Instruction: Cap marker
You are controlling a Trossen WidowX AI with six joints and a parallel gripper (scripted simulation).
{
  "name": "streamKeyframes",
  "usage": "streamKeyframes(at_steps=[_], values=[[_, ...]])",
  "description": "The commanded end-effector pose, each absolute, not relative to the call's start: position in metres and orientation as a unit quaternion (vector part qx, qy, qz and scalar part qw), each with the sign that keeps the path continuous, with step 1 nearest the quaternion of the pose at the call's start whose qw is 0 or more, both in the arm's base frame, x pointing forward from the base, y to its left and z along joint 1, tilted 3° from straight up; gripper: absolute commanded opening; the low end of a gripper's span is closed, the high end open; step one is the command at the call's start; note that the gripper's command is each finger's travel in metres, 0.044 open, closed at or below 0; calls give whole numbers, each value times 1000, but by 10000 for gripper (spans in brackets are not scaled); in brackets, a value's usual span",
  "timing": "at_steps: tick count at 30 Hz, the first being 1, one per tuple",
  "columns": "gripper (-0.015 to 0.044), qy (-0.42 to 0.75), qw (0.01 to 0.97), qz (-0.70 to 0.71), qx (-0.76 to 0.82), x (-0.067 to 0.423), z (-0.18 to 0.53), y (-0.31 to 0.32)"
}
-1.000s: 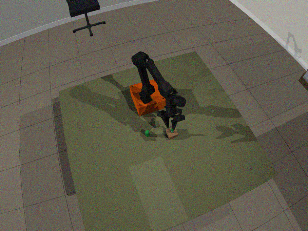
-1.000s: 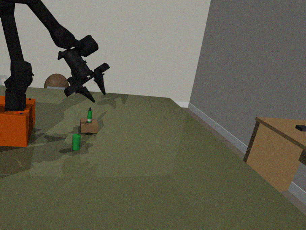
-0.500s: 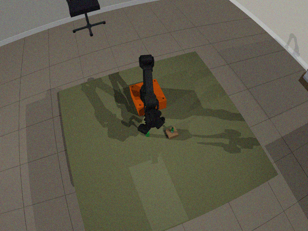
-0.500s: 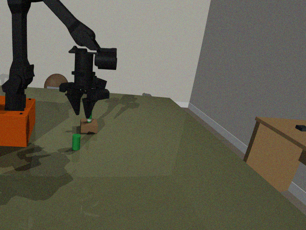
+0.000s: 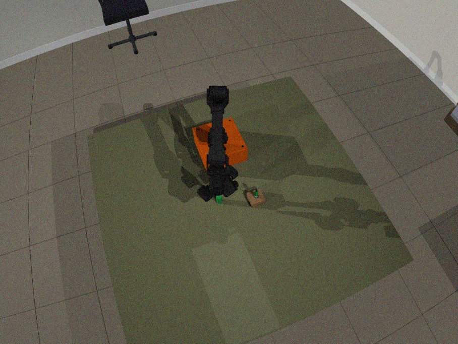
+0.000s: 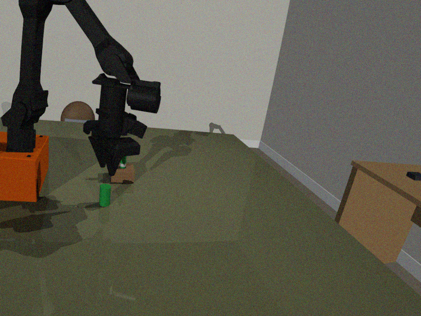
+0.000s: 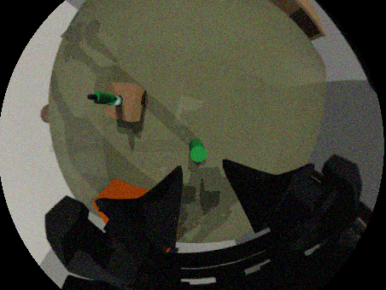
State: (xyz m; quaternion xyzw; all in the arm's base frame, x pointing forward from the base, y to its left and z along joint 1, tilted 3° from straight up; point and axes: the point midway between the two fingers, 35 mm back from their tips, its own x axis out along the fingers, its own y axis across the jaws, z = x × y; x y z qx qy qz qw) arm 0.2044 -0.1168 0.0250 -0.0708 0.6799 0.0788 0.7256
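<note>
The green cap (image 5: 219, 199) (image 6: 105, 195) (image 7: 198, 153) stands upright on the table (image 5: 155, 259) (image 6: 204, 272). The green marker (image 5: 255, 193) (image 6: 122, 162) (image 7: 105, 98) stands upright in the brown holder block (image 5: 256, 201) (image 6: 123, 174) (image 7: 131, 102), its dark tip up in the wrist view. In the exterior view the gripper hides the marker's upper part. My gripper (image 6: 106, 170) (image 7: 202, 165) is open and points down, with nothing between its fingers. It hangs above the table close to the cap, and the cap shows just beyond the gap between the fingertips in the wrist view. Its fingertips are hidden in the top view.
The orange base box (image 5: 236, 142) (image 6: 18, 178) (image 7: 121, 189) of the arm stands behind the gripper. The holder block stands to one side of the cap, a short way off. A wooden desk (image 6: 377, 207) is at the right in the exterior view, and a dark chair (image 5: 125, 11) stands at the back.
</note>
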Motion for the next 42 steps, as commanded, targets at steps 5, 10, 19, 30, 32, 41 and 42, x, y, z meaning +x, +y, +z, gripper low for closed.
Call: streamKeyframes(at_steps=[5,10,19,30,32,41,42], values=[[238,681,725,80,-66,204,2,-116],[238,681,725,80,-66,204,-1,-116],[238,681,725,80,-66,205,-16,-116],[238,681,725,80,-66,206,-34,-115],[238,681,725,80,-66,206,-37,-115],[238,681,725,80,-65,205,-51,-114],[238,681,725,80,-65,205,-51,-114]])
